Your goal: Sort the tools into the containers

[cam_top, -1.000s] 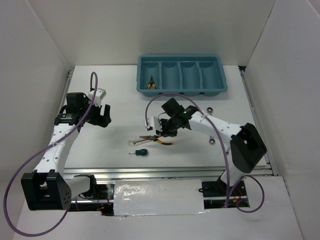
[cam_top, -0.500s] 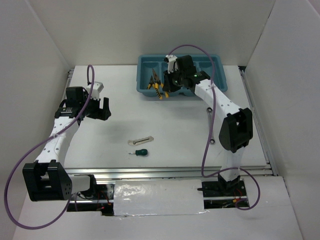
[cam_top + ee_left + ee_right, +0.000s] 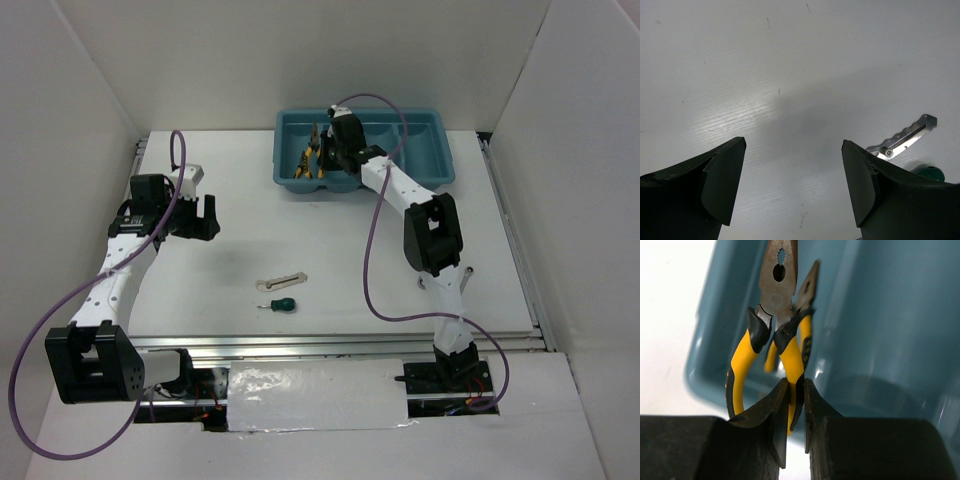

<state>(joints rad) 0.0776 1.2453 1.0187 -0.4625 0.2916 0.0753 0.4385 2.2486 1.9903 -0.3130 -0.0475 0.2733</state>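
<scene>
My right gripper (image 3: pixel 322 158) (image 3: pixel 796 405) is shut on one handle of a yellow-handled pliers (image 3: pixel 775 315) (image 3: pixel 316 150). It holds them over the leftmost compartment of the teal tray (image 3: pixel 440 160) (image 3: pixel 880 340), jaws pointing away from the wrist camera. A second yellow-handled pliers (image 3: pixel 807 305) (image 3: pixel 302 166) lies in that same compartment, just behind the held pair. My left gripper (image 3: pixel 203 218) (image 3: pixel 794 175) hangs open over bare table at the left with nothing between its fingers. A flat silver metal piece (image 3: pixel 282 282) (image 3: pixel 902 139) and a stubby green-handled screwdriver (image 3: pixel 284 304) (image 3: pixel 930 172) lie on the table.
White walls close in the table on the left, back and right. The right arm stretches from its base (image 3: pixel 450 365) across the table's right half to the tray. The tray's other three compartments show nothing inside.
The right arm has carried the pliers from the middle of the table up and back to over the tray's leftmost compartment. The left arm has barely shifted.
</scene>
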